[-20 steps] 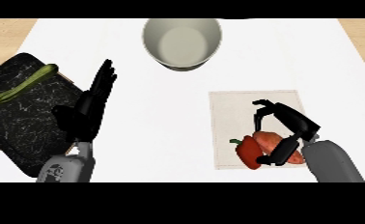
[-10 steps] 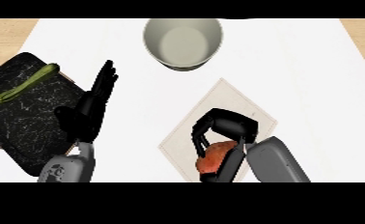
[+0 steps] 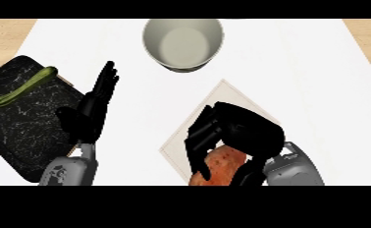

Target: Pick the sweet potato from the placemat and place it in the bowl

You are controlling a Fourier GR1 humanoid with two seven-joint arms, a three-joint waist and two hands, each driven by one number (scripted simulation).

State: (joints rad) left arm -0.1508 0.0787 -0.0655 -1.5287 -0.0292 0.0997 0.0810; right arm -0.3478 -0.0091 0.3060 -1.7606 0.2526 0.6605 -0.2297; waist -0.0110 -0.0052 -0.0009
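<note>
I read the right hand [image 3: 235, 136] at the lower right of the frame, with its grey forearm entering from the bottom edge. Its fingers [image 3: 199, 146] are curled down over the sweet potato [image 3: 221, 165], grasping it; the thumb closes on the opposite side. The sweet potato sits under the palm, orange and partly hidden, near the lower edge of the frame. I cannot tell whether it touches the placemat [image 3: 217, 104] or is lifted off it. The placemat lies tilted, one corner pointing toward the upper middle of the frame, and the hand covers much of it.

The bowl [image 3: 183, 42] stands at the upper centre of the white surface [image 3: 290, 65], well apart from the sweet potato. Its inside holds nothing visible.

The left hand [image 3: 91, 111] shows at the left of the frame, fingers straight and released, pointing up. It rests beside a dark board [image 3: 29, 124] at the left edge. A green vegetable [image 3: 33, 87] lies on the board's upper part.
</note>
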